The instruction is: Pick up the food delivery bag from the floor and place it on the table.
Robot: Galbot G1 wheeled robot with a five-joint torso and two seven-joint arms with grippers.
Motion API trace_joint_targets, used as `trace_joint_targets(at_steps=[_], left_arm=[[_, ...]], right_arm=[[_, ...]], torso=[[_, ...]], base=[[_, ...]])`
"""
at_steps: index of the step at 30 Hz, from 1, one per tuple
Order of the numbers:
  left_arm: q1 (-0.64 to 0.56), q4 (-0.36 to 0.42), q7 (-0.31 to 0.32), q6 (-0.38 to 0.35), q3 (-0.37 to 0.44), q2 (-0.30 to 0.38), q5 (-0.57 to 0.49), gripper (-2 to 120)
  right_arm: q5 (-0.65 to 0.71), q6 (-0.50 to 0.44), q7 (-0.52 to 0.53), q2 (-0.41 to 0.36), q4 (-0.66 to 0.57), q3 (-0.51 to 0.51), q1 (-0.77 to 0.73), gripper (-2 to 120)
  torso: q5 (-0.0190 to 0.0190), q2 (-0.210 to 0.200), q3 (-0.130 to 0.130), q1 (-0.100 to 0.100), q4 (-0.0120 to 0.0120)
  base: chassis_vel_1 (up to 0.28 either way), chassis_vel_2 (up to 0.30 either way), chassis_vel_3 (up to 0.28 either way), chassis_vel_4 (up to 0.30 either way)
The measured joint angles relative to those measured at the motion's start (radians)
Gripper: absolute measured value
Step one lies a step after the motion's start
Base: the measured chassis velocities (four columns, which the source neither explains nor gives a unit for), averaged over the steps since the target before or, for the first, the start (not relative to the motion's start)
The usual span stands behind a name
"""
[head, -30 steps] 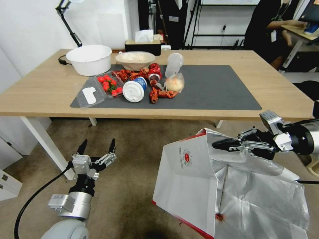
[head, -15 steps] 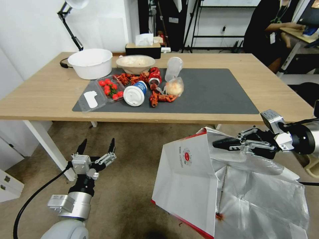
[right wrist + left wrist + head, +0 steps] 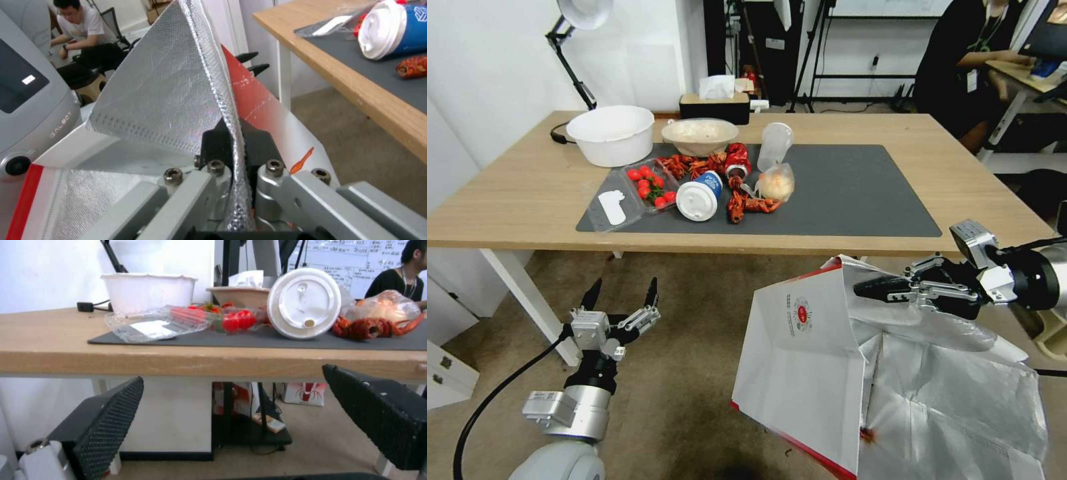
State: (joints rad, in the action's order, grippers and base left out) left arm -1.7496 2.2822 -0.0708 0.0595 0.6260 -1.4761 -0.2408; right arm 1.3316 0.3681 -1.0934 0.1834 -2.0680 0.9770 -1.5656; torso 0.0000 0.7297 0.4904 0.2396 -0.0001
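Note:
The food delivery bag (image 3: 807, 360), white with red edges, a round red logo and silver foil lining, sits low on the right over the floor (image 3: 694, 373), tilted with its open mouth toward me. My right gripper (image 3: 867, 289) is shut on the bag's upper foil rim (image 3: 160, 100); the right wrist view shows that gripper (image 3: 236, 133) pinching the rim. I cannot tell whether the bag's lower end touches the floor. My left gripper (image 3: 622, 293) is open above the floor, its fingers (image 3: 106, 413) facing the table (image 3: 514, 200) edge (image 3: 178, 361).
On the grey mat (image 3: 854, 187) lie a clamshell of tomatoes (image 3: 640, 183), a lidded cup (image 3: 697, 195), crayfish (image 3: 747, 193) and a clear bag of food (image 3: 777, 181). A white bowl (image 3: 610, 133) stands behind. A white table leg (image 3: 527, 300) is near my left gripper.
The table and room have slid down in the head view, so the camera has moved. Both grippers and the bag keep their places in the picture.

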Motion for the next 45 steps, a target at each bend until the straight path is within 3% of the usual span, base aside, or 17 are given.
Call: trace_joint_targets(at_steps=[45], left_arm=[[-0.003, 0.005, 0.0, 0.0, -0.001, 0.0, 0.0, 100]], right_arm=[[0.001, -0.004, -0.003, -0.003, 0.0, 0.002, 0.001, 0]], torso=[[0.0, 0.201, 0.116, 0.084, 0.0]], base=[[0.0, 0.0, 0.0, 0.0]])
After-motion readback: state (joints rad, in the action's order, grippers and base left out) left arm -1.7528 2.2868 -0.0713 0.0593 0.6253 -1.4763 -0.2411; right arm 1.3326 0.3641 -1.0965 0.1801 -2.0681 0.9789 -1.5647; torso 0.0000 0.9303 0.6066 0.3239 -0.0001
